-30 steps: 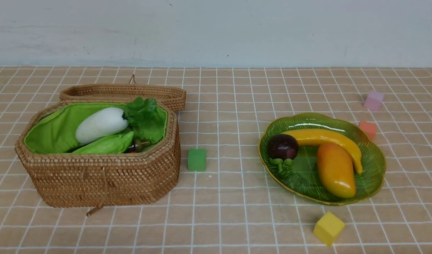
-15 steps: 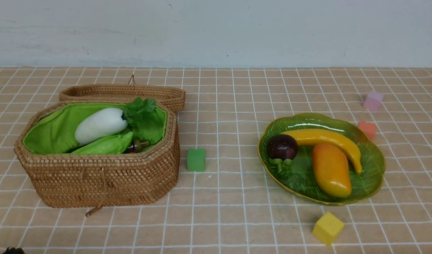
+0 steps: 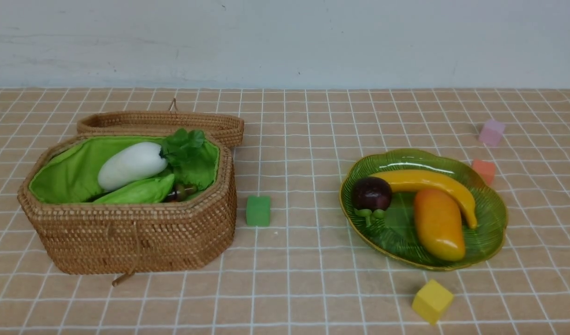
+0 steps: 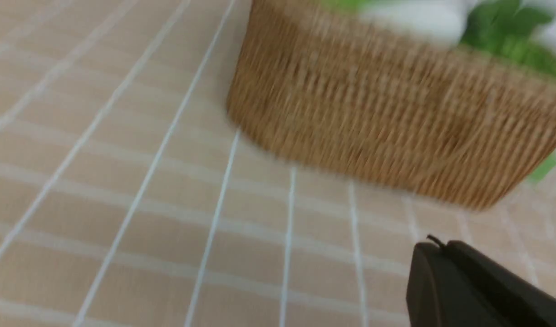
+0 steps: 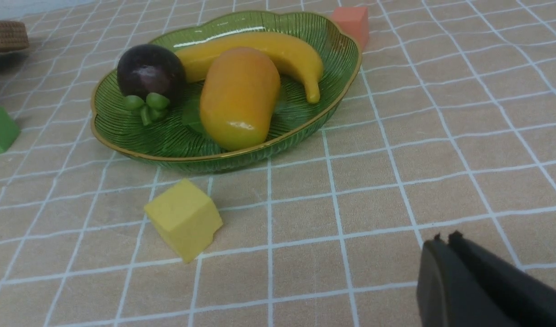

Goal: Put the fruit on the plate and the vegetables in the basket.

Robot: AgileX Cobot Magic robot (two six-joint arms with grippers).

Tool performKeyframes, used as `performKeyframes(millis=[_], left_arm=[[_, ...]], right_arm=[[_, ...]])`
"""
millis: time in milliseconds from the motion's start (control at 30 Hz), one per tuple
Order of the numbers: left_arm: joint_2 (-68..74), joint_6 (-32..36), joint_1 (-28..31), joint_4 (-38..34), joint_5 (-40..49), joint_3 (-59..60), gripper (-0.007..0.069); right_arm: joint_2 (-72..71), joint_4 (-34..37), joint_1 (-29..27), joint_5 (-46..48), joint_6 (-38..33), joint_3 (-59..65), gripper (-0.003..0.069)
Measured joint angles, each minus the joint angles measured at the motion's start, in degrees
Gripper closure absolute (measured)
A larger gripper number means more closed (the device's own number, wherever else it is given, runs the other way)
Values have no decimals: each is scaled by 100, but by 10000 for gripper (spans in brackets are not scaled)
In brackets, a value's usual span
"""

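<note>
Front view: mango [image 3: 439, 224], mangosteen [image 3: 372, 193] and banana [image 3: 429, 183] sit on plate [image 3: 492, 228], right of centre; radish [image 3: 132, 165] and gourd [image 3: 138, 190] in basket [image 3: 126, 232], left. Sorting looks complete. Left gripper [image 4: 434, 254] and right gripper [image 5: 445, 247] shut, empty, the left still moving.

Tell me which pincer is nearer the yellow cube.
Right. The right pincer, shut, hovers just past the yellow cube, which shows in its wrist view. The left pincer, shut, is beside the basket, across the table.

No writing, label, brand or number could be read anywhere in these views. The left wrist view was too blurred to tell.
</note>
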Motion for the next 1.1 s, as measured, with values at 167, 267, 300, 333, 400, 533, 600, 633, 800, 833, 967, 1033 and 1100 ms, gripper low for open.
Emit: performKeyframes(millis=[167, 267, 300, 333, 400, 533, 600, 633, 800, 833, 967, 1033, 1100], left_arm=[[0, -7, -5, -157, 49, 0, 637], [0, -14, -5, -174, 49, 0, 637], [0, -14, -5, -179, 49, 0, 637], [0, -14, -5, -179, 49, 0, 637], [0, -21, -5, -179, 49, 0, 637], [0, -21, -5, -192, 49, 0, 637], [0, -21, -5, -192, 52, 0, 637], [0, -21, -5, -192, 52, 0, 637], [0, -21, -5, -192, 52, 0, 637], [0, -21, -5, -197, 52, 0, 637], [0, -21, -5, -197, 52, 0, 637], [0, -21, -5, -197, 52, 0, 637], [0, -21, -5, -197, 52, 0, 637]], right_arm=[[0, 0, 0, 0, 0, 0, 643], [0, 0, 0, 0, 0, 0, 641], [0, 0, 0, 0, 0, 0, 641], [0, 0, 0, 0, 0, 0, 640], [0, 0, 0, 0, 0, 0, 638], [0, 0, 0, 0, 0, 0, 632], [0, 0, 0, 0, 0, 0, 632], [0, 0, 0, 0, 0, 0, 632], [0, 0, 0, 0, 0, 0, 632], [0, 0, 0, 0, 0, 0, 632], [0, 0, 0, 0, 0, 0, 631], [0, 0, 0, 0, 0, 0, 631], [0, 0, 0, 0, 0, 0, 628]])
